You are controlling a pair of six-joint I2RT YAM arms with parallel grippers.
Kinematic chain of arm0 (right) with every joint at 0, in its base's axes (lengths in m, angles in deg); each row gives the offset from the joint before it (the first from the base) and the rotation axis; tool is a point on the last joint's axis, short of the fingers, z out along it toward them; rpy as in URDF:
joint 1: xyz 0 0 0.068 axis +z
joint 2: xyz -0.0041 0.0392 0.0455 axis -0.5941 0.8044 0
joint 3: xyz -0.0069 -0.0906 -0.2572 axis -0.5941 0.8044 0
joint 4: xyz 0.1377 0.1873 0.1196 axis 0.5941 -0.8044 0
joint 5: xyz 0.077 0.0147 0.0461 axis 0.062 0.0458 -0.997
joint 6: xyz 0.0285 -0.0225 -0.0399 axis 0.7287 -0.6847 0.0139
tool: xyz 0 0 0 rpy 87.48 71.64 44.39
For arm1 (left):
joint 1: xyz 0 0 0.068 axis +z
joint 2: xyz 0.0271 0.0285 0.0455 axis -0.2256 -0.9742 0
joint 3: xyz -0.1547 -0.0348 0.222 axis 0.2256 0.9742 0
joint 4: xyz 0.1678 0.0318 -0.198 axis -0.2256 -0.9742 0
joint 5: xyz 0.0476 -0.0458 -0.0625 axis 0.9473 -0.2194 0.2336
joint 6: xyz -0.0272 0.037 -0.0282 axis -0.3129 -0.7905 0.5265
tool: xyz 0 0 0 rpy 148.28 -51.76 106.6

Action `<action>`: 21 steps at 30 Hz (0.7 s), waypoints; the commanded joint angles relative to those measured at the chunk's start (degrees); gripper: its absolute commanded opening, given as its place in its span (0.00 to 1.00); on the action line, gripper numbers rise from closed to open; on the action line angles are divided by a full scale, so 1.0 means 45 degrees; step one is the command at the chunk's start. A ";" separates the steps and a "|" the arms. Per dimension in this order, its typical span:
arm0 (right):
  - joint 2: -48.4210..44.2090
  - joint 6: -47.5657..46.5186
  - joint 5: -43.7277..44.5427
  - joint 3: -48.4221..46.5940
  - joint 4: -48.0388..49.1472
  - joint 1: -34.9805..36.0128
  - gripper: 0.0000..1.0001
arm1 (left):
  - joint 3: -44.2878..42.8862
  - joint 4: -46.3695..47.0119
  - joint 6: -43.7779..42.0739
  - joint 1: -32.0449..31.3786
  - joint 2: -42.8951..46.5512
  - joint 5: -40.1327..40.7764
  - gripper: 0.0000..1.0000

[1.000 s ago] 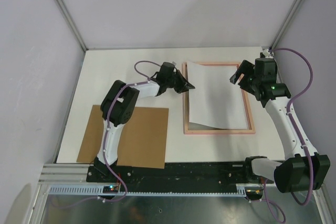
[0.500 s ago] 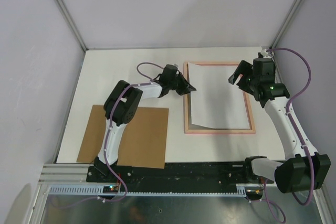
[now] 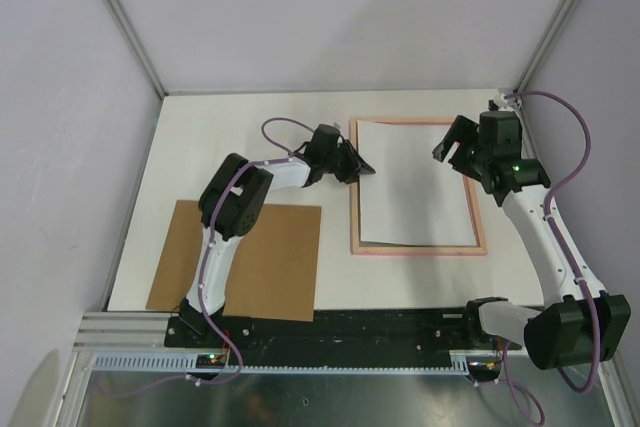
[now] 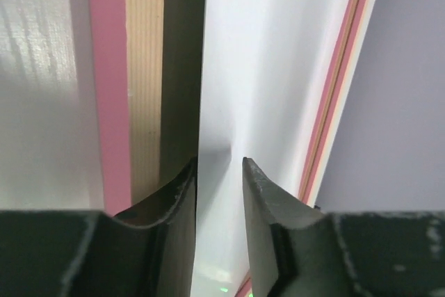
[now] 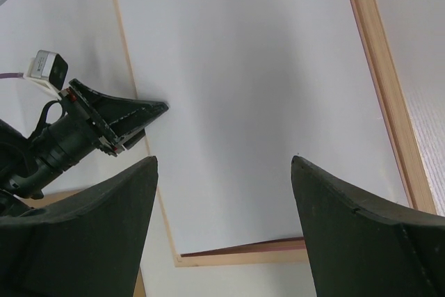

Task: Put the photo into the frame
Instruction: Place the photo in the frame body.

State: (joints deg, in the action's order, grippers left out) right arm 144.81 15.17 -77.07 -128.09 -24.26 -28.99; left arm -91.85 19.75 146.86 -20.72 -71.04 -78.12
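Toward the far right of the white surface (image 3: 230, 137), the frame (image 3: 420, 248) lies flat with its pale wood back facing up and pink showing along its edges. The photo (image 3: 415, 182) rests inside it, blank white side up, and fills nearly all of the opening. A narrow dark strip shows between the sheet's left edge and the frame's left rail.

At that left edge, near the far corner, sits the left gripper (image 4: 219, 165). Its fingers (image 4: 182, 196) stand only slightly parted, with the photo's edge visible in the narrow gap between them. Whether either pad touches the sheet cannot be told.

Over the frame's right rail, near the far right corner, the right gripper (image 5: 224, 161) hovers with its fingers (image 5: 334, 193) spread wide and nothing held between them. Its wrist view looks down on the white sheet and the rails of the frame.

Well apart, near the left arm's base, a plain brown backing board (image 3: 265, 262) lies flat on the surface.
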 commanded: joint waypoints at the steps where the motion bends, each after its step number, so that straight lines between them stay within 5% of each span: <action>1: -0.0351 0.0165 0.0300 -0.0065 0.0246 0.0174 0.82 | -0.0478 -0.0599 -0.1063 -0.0101 0.0840 0.0568 0.41; 10: -0.0359 0.0216 0.0590 -0.0058 0.0275 0.0525 0.82 | -0.0553 -0.2822 -0.2804 0.0043 0.1937 0.1779 0.61; 21: -0.0237 0.0220 0.0758 -0.0061 0.0335 0.0734 0.82 | -0.0933 -0.5380 -0.4796 0.0137 0.2444 0.3770 0.52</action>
State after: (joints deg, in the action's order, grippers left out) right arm 144.79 15.82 -75.06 -128.09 -24.24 -26.08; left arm -93.62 0.71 130.71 -20.30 -63.10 -66.25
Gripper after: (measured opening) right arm 0.820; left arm 0.544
